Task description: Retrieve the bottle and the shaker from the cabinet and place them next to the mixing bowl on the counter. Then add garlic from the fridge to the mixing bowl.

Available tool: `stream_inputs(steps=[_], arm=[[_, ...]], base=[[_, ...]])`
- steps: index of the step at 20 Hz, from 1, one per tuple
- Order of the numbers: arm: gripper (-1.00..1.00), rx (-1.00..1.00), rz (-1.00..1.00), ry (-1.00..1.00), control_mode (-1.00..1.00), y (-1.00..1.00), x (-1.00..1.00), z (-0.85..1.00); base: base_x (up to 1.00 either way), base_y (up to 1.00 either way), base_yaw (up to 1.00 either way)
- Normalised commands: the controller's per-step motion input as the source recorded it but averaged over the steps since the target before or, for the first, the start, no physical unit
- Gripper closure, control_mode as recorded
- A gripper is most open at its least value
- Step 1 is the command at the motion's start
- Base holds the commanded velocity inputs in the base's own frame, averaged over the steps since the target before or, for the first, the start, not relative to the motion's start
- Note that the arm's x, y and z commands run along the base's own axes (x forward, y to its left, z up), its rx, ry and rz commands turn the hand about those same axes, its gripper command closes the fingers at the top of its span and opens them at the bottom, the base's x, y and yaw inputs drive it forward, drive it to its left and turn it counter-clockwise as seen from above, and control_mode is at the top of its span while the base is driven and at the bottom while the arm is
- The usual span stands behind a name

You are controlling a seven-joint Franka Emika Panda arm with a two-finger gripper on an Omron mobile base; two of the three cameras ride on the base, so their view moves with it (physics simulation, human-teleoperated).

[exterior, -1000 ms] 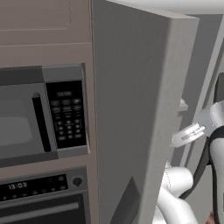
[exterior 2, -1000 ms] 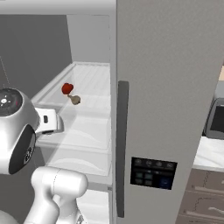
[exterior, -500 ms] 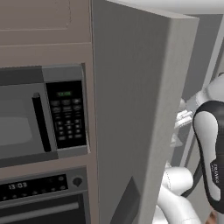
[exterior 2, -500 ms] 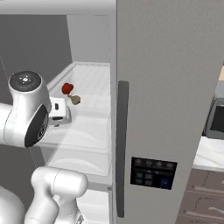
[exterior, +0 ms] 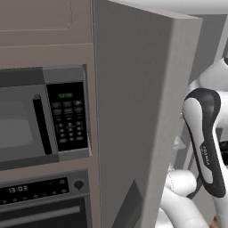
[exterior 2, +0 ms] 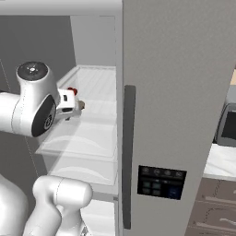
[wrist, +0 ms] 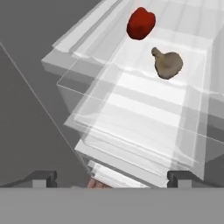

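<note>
- My fingers stand spread as wide as they go, with nothing between them; in the hand view the two dark tips rise at the bottom, well apart.
- My gripper is aimed into the open fridge, over the near edge of a clear shelf. In the right base view my arm reaches in from the left at shelf height.
- Step in hand, as I judge it: the garlic fetch. Nothing of the bottle, shaker or mixing bowl can be checked from these views, so I cannot confirm that the first part is done.
- The garlic lies on the clear shelf: a tan-grey bulb with a short stem pointing up and left in the hand view. It lies well ahead of my tips and off towards my right finger.
- A red pepper-like item lies just beyond the garlic, near it but apart.
- The fridge door stands swung open beside a microwave with an oven below it.
- Next move, in my judgement: advance along the shelf, shift towards the garlic so it lies centred between my tips, lower until they straddle the bulb, then close.
- Risks noted: the bulb is rounded and may roll; the stem makes it uneven to grip; the red item is close enough to be nudged; the shelf's clear front edge lies in the path.
</note>
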Motion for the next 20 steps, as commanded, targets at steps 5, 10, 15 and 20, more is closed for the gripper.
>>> stream_inputs(steps=[5,10,15,20], arm=[[-1.0,-0.05,-0.04,-0.28,-1.0,-0.08,0.18,0.0],[-1.0,0.0,-0.01,-0.01,-1.0,-0.19,0.24,0.02],[-1.0,0.0,0.0,0.07,-1.0,-0.17,0.32,0.16],[-1.0,0.0,0.0,0.04,-1.0,-0.03,0.57,0.01]], base=[[0.0,0.0,0.0],[0.0,0.0,0.0],[0.0,0.0,0.0],[0.0,0.0,0.0]])
